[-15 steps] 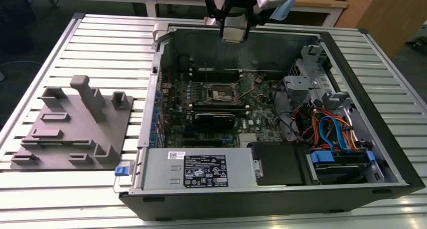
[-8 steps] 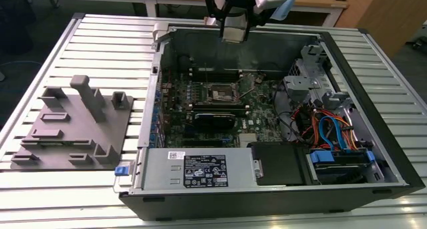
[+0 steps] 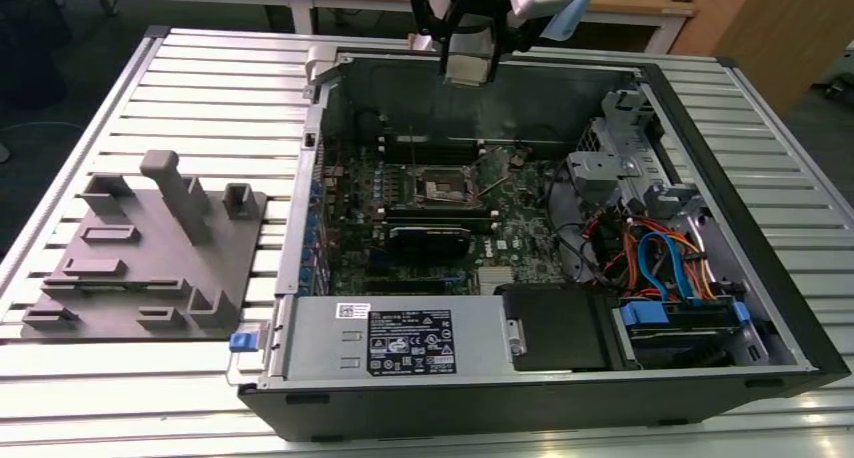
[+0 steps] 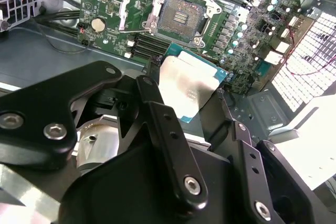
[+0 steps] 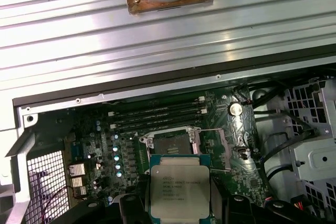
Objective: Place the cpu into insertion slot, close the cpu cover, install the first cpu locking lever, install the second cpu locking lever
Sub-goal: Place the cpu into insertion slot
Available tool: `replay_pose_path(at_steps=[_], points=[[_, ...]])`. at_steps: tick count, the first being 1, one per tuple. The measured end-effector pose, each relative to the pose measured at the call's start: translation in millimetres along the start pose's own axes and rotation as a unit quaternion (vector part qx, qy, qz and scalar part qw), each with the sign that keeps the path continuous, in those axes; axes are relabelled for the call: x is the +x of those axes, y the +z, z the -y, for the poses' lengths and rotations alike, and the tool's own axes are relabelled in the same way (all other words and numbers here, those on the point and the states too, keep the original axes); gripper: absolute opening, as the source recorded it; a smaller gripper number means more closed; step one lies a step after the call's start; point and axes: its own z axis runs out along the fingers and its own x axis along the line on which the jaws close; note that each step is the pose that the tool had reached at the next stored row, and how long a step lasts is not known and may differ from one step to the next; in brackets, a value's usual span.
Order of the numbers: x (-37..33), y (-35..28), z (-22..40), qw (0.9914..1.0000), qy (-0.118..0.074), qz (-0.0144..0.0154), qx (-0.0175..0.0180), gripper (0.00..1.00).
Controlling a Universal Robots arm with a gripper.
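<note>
My gripper (image 3: pixel 470 60) hangs above the back wall of the open computer case, shut on the cpu (image 3: pixel 469 70). The cpu is a flat square chip with a silver top and a green edge, seen in both wrist views (image 4: pixel 188 83) (image 5: pixel 179 186) between the black fingers (image 4: pixel 157 109). The insertion slot (image 3: pixel 441 186) (image 4: pixel 181 17) (image 5: pixel 170 142) lies bare on the green motherboard, well below the cpu and apart from it. The cpu cover (image 4: pixel 132 4) stands swung open beside the slot.
The case walls (image 3: pixel 320 178) ring the motherboard. A grey power supply (image 3: pixel 400 340), a drive cage with blue and orange cables (image 3: pixel 661 268) and long memory slots (image 5: pixel 157 115) surround the socket. A grey fixture block (image 3: pixel 147 243) sits on the slatted table at the exterior view's left.
</note>
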Motion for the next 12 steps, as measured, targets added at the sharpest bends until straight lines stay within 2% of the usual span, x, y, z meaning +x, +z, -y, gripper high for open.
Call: replay_pose_path(at_steps=[6,12], points=[[0.0,0.0,0.0,0.99998,0.006,0.0005,-0.0001,0.54],[0.0,0.1,0.0,0.99968,0.025,0.0023,-0.0005,0.54]])
